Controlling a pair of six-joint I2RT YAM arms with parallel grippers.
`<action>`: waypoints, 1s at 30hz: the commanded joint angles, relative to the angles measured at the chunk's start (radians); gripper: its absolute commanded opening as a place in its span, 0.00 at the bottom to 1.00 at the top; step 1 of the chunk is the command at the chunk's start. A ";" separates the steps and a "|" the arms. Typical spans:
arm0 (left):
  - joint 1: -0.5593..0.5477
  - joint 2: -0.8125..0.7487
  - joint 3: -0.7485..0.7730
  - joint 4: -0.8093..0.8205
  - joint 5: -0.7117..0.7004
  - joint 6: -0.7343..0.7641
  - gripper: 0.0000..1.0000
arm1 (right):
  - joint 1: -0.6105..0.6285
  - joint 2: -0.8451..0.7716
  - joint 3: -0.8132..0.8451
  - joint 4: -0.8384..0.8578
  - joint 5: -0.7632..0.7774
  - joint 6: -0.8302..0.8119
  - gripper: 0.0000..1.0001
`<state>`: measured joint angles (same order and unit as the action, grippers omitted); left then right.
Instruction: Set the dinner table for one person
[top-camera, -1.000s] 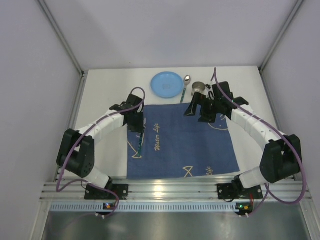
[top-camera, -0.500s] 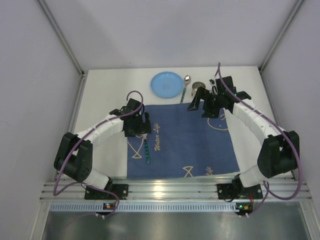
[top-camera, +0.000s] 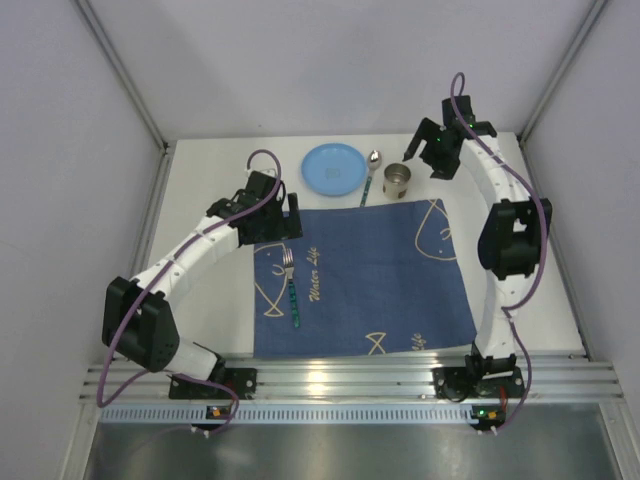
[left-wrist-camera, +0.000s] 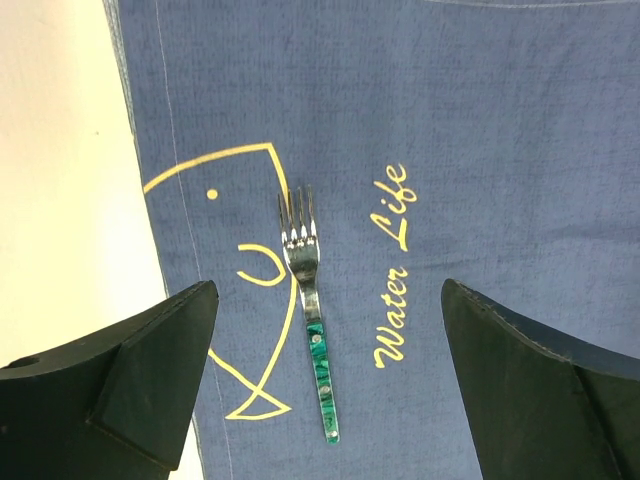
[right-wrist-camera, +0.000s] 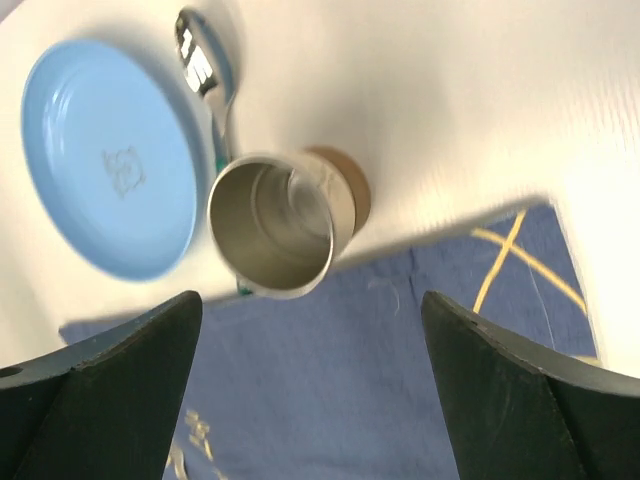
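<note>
Released fork (top-camera: 291, 287) now lies on cloth (top-camera: 380, 290), left side; left gripper (top-camera: 284, 222) lifted away, jaws wide, empty. Swung far-right, right gripper (top-camera: 425, 152) hangs open near cup (top-camera: 397, 180). Likely cup next: straddle rim squarely, avoid spoon (top-camera: 371, 170) just left. White table (top-camera: 195, 200) lies under everything, bare around cloth.

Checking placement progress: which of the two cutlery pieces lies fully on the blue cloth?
The green-handled fork, across the yellow fish print. The spoon rests on the white tabletop between the blue plate and metal cup.
</note>
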<state>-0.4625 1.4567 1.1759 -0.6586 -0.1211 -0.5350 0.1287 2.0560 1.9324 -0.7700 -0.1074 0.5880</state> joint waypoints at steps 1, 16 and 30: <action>0.002 0.028 0.056 -0.016 -0.018 0.039 0.99 | 0.000 0.132 0.164 -0.107 0.055 0.013 0.89; 0.056 0.123 0.113 -0.041 0.006 0.089 0.99 | 0.009 0.277 0.278 -0.134 0.072 0.000 0.00; 0.056 0.208 0.281 -0.033 -0.037 0.093 0.99 | 0.003 -0.184 -0.091 -0.129 0.201 -0.054 0.00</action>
<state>-0.4084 1.6615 1.3842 -0.7097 -0.1181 -0.4423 0.1322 2.0525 1.9690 -0.9001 0.0433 0.5560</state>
